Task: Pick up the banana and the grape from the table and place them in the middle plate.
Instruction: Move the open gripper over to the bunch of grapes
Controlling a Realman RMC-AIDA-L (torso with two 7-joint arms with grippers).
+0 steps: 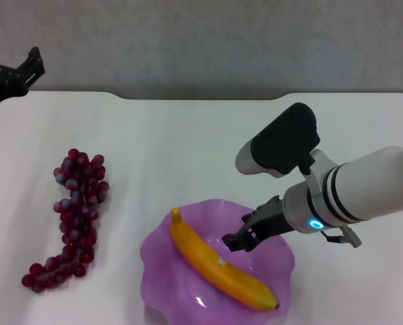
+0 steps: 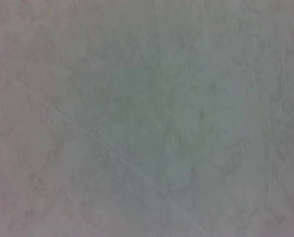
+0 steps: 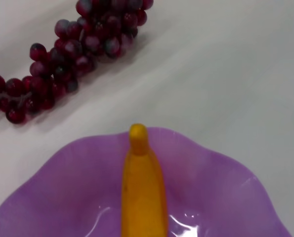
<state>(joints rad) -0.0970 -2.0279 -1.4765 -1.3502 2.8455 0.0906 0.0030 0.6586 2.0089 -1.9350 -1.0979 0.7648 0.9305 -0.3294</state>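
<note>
The yellow-orange banana (image 1: 218,261) lies slantwise inside the purple scalloped plate (image 1: 157,261) at the near middle of the white table (image 1: 187,149). My right gripper (image 1: 240,230) hangs just above the plate beside the banana's middle; its fingers are apart and hold nothing. The right wrist view shows the banana (image 3: 143,187) in the plate (image 3: 67,187), with the grapes (image 3: 72,54) beyond. The dark red-purple grape bunch (image 1: 76,210) lies on the table to the left of the plate, apart from it. My left gripper (image 1: 15,71) is parked at the far left edge, open and empty.
The table's far edge has a notch (image 1: 201,97) below a grey wall. The left wrist view shows only a plain grey surface (image 2: 147,118). The right forearm (image 1: 364,189) reaches in from the right over the table.
</note>
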